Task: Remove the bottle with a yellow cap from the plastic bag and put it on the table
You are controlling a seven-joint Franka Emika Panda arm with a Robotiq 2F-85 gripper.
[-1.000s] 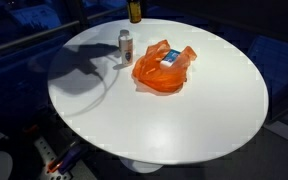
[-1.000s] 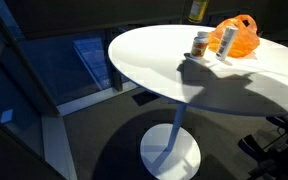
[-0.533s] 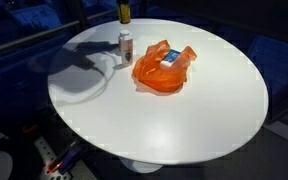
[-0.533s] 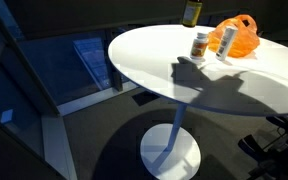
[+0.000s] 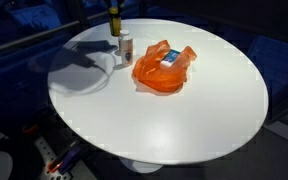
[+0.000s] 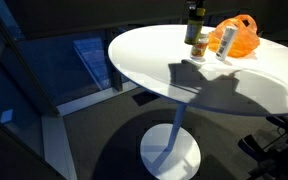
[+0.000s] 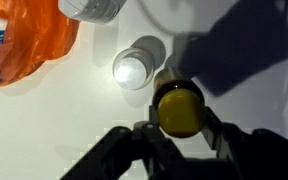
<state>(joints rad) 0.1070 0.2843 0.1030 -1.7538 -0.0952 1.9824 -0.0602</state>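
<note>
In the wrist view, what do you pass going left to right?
orange bag → white-capped bottle → yellow-capped bottle

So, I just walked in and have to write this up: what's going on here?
The robot's hand is shut on the bottle with a yellow cap, holding it upright next to a small white-capped bottle on the round table. The orange plastic bag lies nearby with something blue inside. The held bottle doesn't touch the table yet.
</note>
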